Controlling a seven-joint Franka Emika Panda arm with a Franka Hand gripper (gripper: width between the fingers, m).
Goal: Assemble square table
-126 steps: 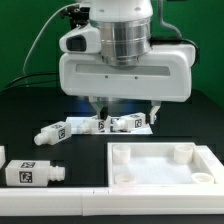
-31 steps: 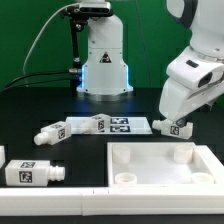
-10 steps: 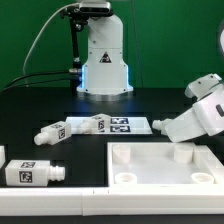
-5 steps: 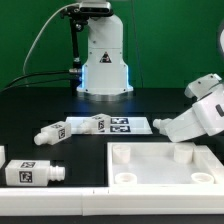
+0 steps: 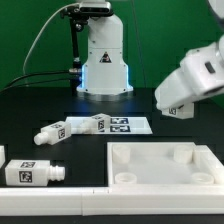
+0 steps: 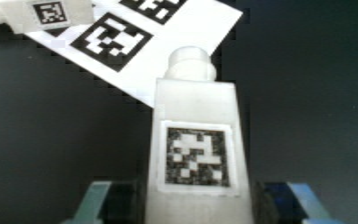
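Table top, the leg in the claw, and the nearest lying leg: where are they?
Table top [image 5: 160,168]: exterior view, its flat middle.
Held leg [image 6: 197,100]: wrist view, body above its tag.
Nearest lying leg [image 5: 28,172]: exterior view, its tag.

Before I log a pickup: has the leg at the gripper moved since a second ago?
Yes: the leg has risen off the table, up from beside the marker board.

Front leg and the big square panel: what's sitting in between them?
Nothing. In the exterior view, only bare black table lies between the front leg and the panel.
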